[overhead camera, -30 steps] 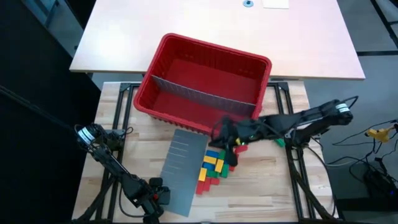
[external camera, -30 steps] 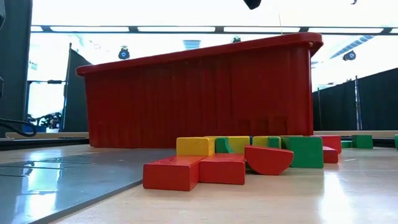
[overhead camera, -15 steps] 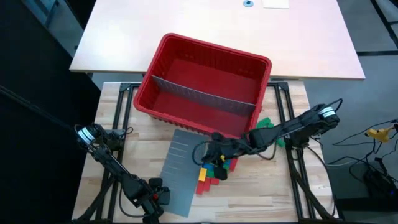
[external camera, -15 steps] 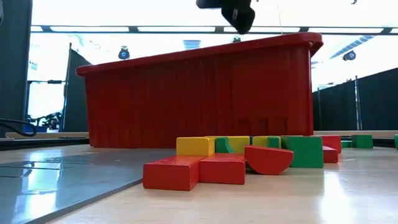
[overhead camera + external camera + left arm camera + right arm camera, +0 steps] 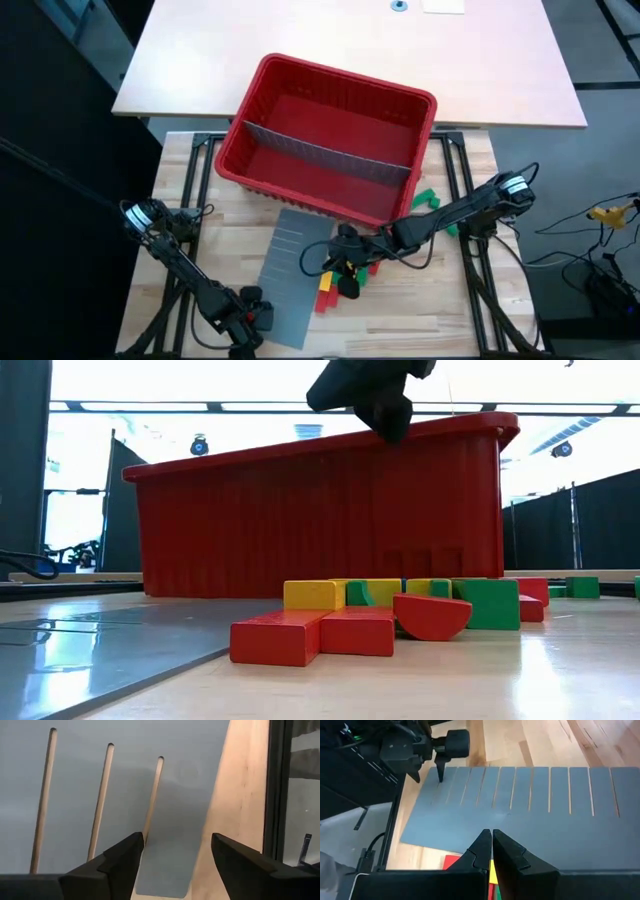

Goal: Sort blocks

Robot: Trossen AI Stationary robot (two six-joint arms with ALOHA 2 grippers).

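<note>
Blocks [image 5: 343, 272] beside slotted panel [image 5: 295, 275], red bin [image 5: 325, 135] behind

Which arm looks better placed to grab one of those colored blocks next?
The right. Its gripper hangs right over the blocks, fingers shut and empty. The left gripper waits, open, at the grey slotted panel's far corner.

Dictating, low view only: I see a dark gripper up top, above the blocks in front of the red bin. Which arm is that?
Observer: That is the right gripper, reaching in over the blocks beside the grey slotted panel.
Operator: Is it open?
Observer: No. In the right wrist view its fingers are pressed together at the tips.
Operator: And the other arm?
Observer: The left gripper sits open at the panel's corner farthest from the bin.
</note>
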